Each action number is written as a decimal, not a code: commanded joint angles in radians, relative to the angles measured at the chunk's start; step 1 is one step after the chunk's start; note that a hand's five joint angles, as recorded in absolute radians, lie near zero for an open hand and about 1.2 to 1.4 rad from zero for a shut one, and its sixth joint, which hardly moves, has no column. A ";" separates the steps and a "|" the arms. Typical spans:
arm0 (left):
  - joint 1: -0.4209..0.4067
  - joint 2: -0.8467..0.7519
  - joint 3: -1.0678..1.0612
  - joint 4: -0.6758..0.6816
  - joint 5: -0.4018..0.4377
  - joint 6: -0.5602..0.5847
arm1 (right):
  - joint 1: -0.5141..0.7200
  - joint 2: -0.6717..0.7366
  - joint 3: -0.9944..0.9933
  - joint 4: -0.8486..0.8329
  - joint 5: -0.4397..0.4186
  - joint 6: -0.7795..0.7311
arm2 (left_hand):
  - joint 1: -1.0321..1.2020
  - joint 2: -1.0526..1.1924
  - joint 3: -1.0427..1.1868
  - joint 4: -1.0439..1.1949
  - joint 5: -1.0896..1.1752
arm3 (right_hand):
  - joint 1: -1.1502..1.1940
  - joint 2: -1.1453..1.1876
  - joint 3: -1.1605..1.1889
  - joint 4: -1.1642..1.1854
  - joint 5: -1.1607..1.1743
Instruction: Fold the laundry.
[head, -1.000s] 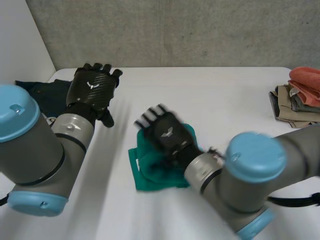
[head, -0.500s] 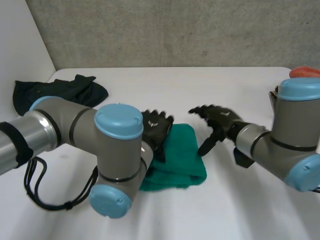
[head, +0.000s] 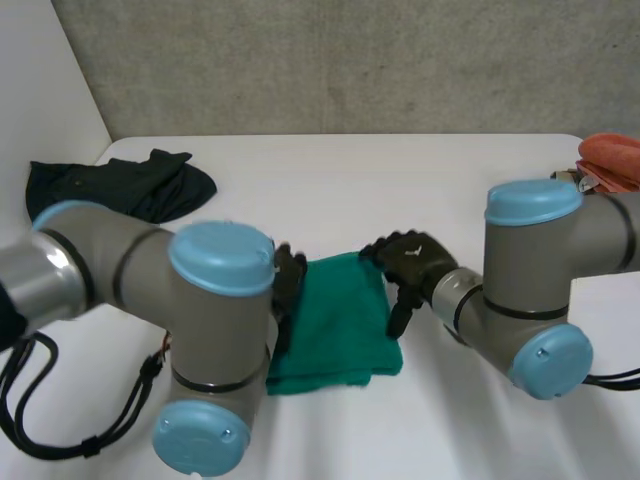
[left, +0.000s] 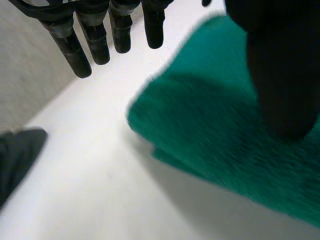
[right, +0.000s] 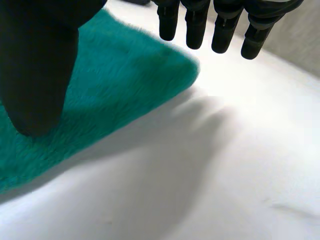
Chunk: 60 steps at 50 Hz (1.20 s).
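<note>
A green towel (head: 338, 318) lies folded in the middle of the white table (head: 420, 180). My left hand (head: 288, 284) is at its left edge, partly behind my own arm. In the left wrist view the hand (left: 95, 41) is open, its fingers straight over the bare table past the towel's (left: 210, 135) corner, its thumb above the cloth. My right hand (head: 408, 262) is at the towel's far right corner. It is open too (right: 195, 27), fingers straight beyond the towel's (right: 115, 95) corner, thumb over the cloth.
A dark garment (head: 120, 184) lies crumpled at the back left of the table, with its edge (left: 15, 160) well clear of the left hand. A stack of folded clothes (head: 606, 170) with an orange piece on top sits at the far right edge.
The left hand came from the dark garment at the back left to the towel's left edge. The right hand left the towel's top, swung right, then came back to its right corner.
</note>
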 joint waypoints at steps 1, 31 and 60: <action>0.009 0.136 0.034 0.015 0.115 -0.003 | 0.005 -0.151 0.123 -0.089 0.010 -0.030 | -0.017 -0.019 -0.025 -0.019 -0.039 | -0.058 -0.040 -0.037 -0.039 -0.044; 0.153 0.229 -0.009 0.024 0.516 -0.090 | 0.227 -0.069 0.455 -0.657 0.027 -0.171 | -0.002 -0.005 -0.011 -0.004 -0.024 | 0.204 0.223 0.225 0.224 0.219; 0.156 0.237 0.008 0.032 0.519 -0.115 | 0.131 0.016 0.207 -0.657 0.056 -0.168 | -0.002 -0.005 -0.011 -0.004 -0.024 | 1.164 1.182 1.184 1.183 1.178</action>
